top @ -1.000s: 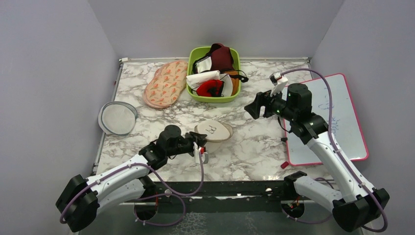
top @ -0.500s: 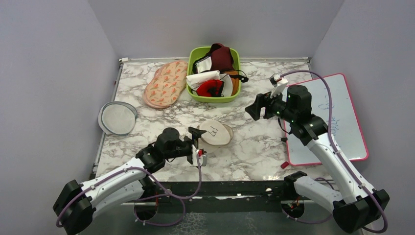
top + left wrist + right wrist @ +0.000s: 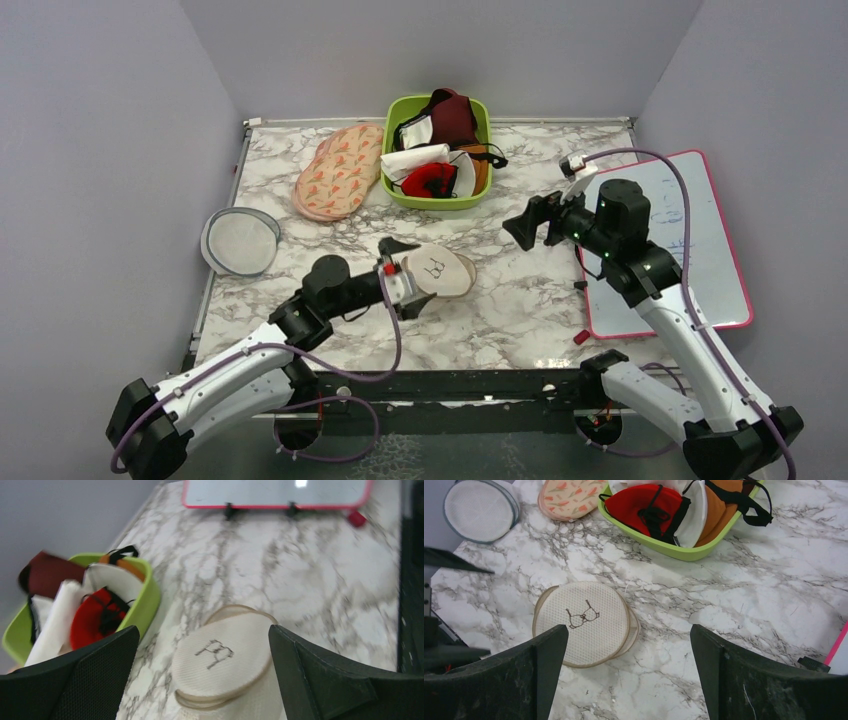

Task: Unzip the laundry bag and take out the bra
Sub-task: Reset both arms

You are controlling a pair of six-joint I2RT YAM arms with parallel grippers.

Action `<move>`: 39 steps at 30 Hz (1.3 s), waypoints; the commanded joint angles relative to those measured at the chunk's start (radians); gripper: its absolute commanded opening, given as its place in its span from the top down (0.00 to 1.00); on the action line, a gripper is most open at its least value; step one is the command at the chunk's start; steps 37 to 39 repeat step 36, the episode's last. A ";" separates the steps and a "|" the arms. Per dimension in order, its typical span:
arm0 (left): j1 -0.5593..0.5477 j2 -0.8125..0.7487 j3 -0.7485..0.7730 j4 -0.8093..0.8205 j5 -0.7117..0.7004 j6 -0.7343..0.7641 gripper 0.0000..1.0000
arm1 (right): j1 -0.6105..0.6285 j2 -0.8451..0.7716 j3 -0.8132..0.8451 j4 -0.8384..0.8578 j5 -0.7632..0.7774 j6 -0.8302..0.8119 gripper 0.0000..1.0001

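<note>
— What is shown?
— A marbled table point(image 3: 520, 300) enclosed by grey walls point(image 3: 100, 150). The left gripper point(image 3: 407, 277) is spread wide beside the laundry bag point(image 3: 440, 270) at centre; the bra point(image 3: 430, 180) is laid in the far green tub point(image 3: 400, 112); the right gripper point(image 3: 527, 222) is held open.

Robot lab cell, plain grey walls point(image 3: 110, 140), marble-print table point(image 3: 520, 290)
</note>
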 commanded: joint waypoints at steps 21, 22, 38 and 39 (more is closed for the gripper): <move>0.481 0.061 0.725 -0.359 -0.451 -0.575 0.01 | -0.004 -0.317 0.238 0.047 0.192 -0.062 0.08; 0.482 0.035 0.711 -0.338 -0.450 -0.573 0.01 | -0.004 -0.315 0.245 0.043 0.194 -0.062 0.07; 0.481 -0.110 0.694 -0.301 -0.457 -0.520 0.01 | -0.004 -0.347 0.213 0.071 0.267 -0.021 0.07; 0.481 -0.110 0.694 -0.301 -0.457 -0.520 0.01 | -0.004 -0.347 0.213 0.071 0.267 -0.021 0.07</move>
